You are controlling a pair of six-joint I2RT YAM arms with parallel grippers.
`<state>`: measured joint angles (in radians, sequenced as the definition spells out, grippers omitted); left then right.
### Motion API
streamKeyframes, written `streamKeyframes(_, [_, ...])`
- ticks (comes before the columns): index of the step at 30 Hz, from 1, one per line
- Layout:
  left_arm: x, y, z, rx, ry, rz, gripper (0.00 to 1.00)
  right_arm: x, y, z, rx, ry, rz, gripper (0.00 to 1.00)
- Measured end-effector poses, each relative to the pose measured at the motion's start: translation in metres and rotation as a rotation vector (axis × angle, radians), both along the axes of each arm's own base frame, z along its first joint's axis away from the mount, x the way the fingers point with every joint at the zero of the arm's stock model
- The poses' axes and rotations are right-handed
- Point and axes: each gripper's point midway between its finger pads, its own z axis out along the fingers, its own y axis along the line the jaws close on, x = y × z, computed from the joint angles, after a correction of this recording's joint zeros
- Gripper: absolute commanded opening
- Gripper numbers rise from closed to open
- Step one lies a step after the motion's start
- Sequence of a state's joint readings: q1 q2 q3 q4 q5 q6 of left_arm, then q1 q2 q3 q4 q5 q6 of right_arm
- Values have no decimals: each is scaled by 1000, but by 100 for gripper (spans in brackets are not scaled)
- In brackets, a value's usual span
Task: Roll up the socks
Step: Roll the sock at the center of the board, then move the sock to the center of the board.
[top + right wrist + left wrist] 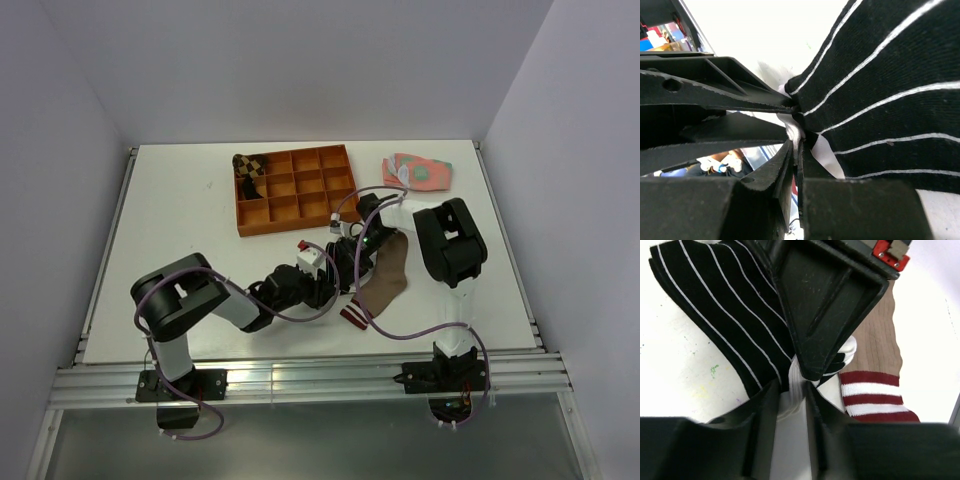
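The black sock with thin white stripes lies at mid-table, mostly covered by both grippers in the top view. Its white end sits between the fingers of my left gripper, which are closing on it from both sides. My right gripper is shut on the same white end, coming from the opposite side; its black wedge fills the left wrist view. The tan-brown sock lies flat just to the right, maroon-and-white cuff toward the near edge, touched by neither gripper.
An orange divided tray stands at the back centre with a brown checkered rolled sock in its left corner. Flat pink-and-green socks lie at the back right. Grey walls enclose the table.
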<state>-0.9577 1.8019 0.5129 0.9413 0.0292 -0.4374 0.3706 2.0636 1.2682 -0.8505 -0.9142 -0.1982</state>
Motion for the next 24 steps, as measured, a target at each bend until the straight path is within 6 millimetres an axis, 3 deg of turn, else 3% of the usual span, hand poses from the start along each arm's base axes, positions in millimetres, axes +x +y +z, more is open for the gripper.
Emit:
streamKeyframes(8, [0,-4,-1,-15,26,3,8,3,-2,-1,-5,1,-19,1])
streamKeyframes(9, [0,-4,-1,-15,30,3,1,4,-2,-2,-9,-1,-20,3])
streamKeyframes(16, [4,-5,-3,23,79,36,0,9,-7,-6,-52,-46,-24,49])
streamKeyframes(20, [8,5,-2,78,102,96,0,15,-9,3,-58,-109,-19,56])
streamKeyframes(24, [13,20,-3,139,119,167,0,24,-13,8,-84,-188,-17,57])
